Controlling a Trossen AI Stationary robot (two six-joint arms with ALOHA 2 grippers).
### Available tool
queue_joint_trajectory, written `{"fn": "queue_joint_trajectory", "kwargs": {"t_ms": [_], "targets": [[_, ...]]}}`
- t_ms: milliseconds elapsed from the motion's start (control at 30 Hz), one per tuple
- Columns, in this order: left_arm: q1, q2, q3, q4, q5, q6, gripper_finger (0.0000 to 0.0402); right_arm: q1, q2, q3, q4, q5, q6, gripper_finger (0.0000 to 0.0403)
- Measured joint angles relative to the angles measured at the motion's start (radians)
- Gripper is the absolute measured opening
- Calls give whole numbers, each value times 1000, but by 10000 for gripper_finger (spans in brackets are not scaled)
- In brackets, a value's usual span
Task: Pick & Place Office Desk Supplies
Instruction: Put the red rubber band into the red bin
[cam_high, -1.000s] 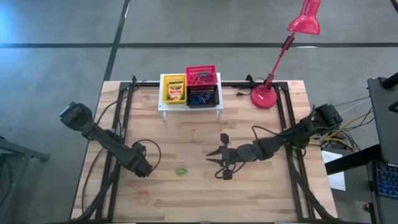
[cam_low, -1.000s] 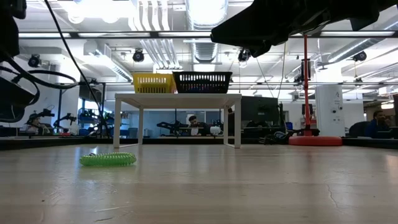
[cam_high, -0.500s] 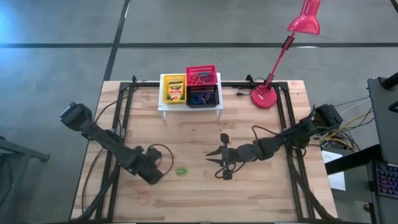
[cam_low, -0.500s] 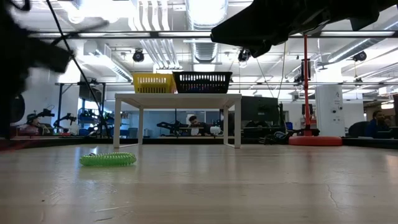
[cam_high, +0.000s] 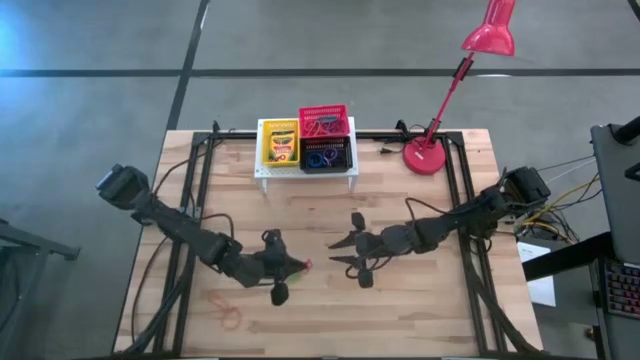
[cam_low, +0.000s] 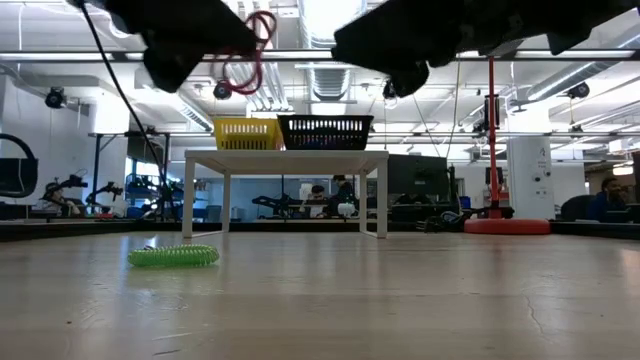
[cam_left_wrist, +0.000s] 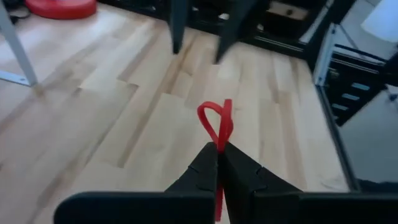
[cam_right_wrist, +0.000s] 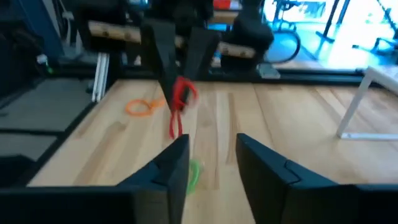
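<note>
My left gripper (cam_high: 292, 267) hovers over the table's middle front, shut on a thin red elastic loop (cam_left_wrist: 217, 123). It also shows in the low view (cam_low: 215, 40) and in the right wrist view (cam_right_wrist: 179, 53). A green coiled loop (cam_low: 174, 256) lies flat on the table below it and is mostly hidden in the high view. My right gripper (cam_high: 347, 252) is open and empty, facing the left gripper from the right. A yellow basket with a crayon box (cam_high: 280, 145), a red basket (cam_high: 323, 124) and a black basket (cam_high: 326, 159) stand on the white stand (cam_high: 262, 172). My left gripper pinches the red loop between its two shut fingertips (cam_left_wrist: 205, 163). The fingers lie about level and point toward the table's right. One bight of the loop (cam_left_wrist: 211, 115) sticks out past the tips, and a strand (cam_right_wrist: 175, 127) hangs slack below. The loop is clear of the table.
An orange loop (cam_high: 230, 318) lies on the wood near the front left; it also shows in the right wrist view (cam_right_wrist: 140, 107). The red desk lamp (cam_high: 428, 155) stands at the back right. Bare wood lies between the grippers and the stand.
My left gripper has gone toward the table's right edge, from front left to above the green coil, now close to the right gripper. It has shut and has come into the low view at the top, with the red loop hanging from it.
</note>
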Motion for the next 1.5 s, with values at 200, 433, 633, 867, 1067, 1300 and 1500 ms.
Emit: {"fn": "queue_joint_trajectory", "kwargs": {"t_ms": [200,433,633,867,1067,1300,1500], "targets": [[33,0,-1,-2,0,13,12,-28,5,0,75,-54,-17,181],[39,1,-1,-3,1,17,12,-65,152,68,193,-154,-55,208],[39,1,-3,-6,1,17,12,-71,222,182,112,-155,-90,197],[39,1,-3,-14,1,17,12,-72,216,257,-81,-154,-113,123],[40,1,-3,-35,-2,13,31,-71,194,277,-182,-155,-104,21],[44,1,-49,-36,-10,-15,132,-72,124,272,-342,-91,-18,10],[47,1,-136,-32,-61,-145,207,-122,11,306,-517,30,-23,9]]}}
